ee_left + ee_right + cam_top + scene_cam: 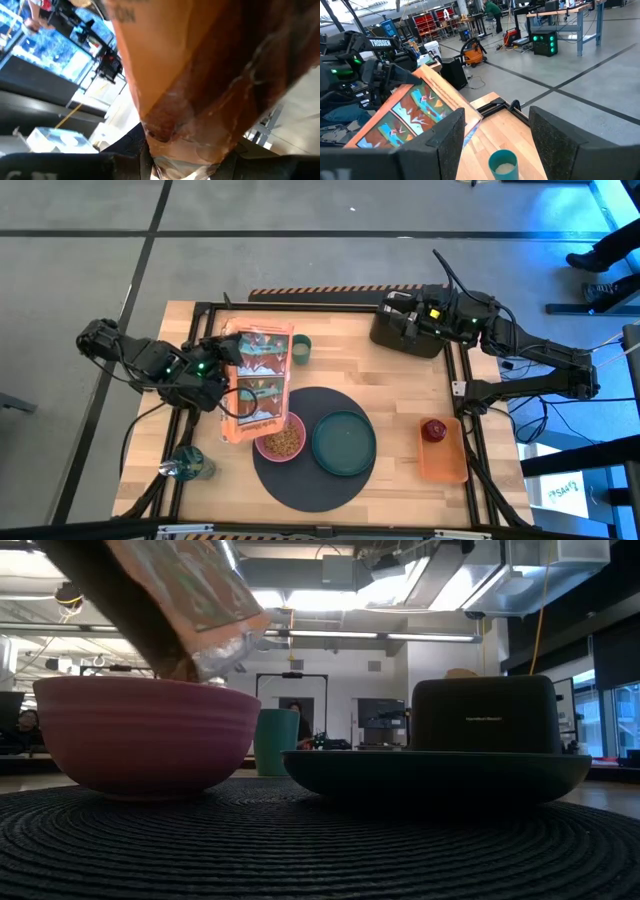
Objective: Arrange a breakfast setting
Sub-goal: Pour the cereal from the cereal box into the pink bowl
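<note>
My left gripper [226,380] is shut on an orange printed pouch [258,380], held tilted with its mouth [215,650] down over the pink bowl [281,441]. The bowl holds brown cereal and stands on the round dark-grey mat [305,485] beside the dark-green plate [343,442]. The teal-green cup [301,350] stands on the wood behind the mat. A dark-red fruit [433,429] lies on the orange tray [445,460]. My right gripper [495,142] hangs open and empty at the back right, above the black toaster [405,328]. My left gripper pinches the pouch between its two fingers [131,150], coming at its long left side [236,378] from the table's left, near its upper end. The pouch is lifted clear and slants down toward the near edge, its mouth just above the bowl's rim.
A clear bottle [190,468] stands at the near left corner. The toaster fills the back right of the table. Bare wood [400,380] lies between the mat, the toaster and the tray.
</note>
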Robot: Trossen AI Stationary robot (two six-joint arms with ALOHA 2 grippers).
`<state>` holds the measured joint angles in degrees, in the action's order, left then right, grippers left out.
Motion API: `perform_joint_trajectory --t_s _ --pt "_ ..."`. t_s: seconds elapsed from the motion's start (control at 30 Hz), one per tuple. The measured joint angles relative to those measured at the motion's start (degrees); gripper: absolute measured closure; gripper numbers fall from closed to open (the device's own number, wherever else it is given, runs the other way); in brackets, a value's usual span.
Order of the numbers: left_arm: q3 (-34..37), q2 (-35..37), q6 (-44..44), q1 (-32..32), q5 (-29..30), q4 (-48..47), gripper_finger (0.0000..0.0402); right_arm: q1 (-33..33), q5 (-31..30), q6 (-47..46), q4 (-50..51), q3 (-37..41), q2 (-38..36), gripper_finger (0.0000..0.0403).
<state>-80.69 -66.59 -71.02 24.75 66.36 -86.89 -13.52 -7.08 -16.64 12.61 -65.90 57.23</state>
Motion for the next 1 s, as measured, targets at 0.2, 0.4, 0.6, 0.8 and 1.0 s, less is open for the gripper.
perform_joint_trajectory --t_s 0.2,0.4,0.6,0.8,1.0 --pt "-0.91 0.03 -0.16 0.13 0.35 -0.16 0.0275 0.04 -0.01 -0.02 0.03 0.0 0.0 0.0194" --pt "-0.91 -0.35 -0.52 0.68 0.82 -0.12 0.0275 0.04 -0.01 0.0 0.03 -0.01 0.02 0.0194" --pt "-0.91 -0.4 -1.49 0.73 1.12 -0.09 0.0275 0.02 -0.55 -0.01 0.03 0.0 0.02 0.0194" --pt "-0.89 -0.75 -1.58 1.25 1.07 -0.01 0.0275 0.02 -0.94 0.0 0.03 0.0 0.02 0.0194" --pt "-0.89 -1.03 -1.63 1.64 0.92 -0.11 0.0275 0.0 -0.98 -0.01 0.14 -0.01 0.02 0.0194"
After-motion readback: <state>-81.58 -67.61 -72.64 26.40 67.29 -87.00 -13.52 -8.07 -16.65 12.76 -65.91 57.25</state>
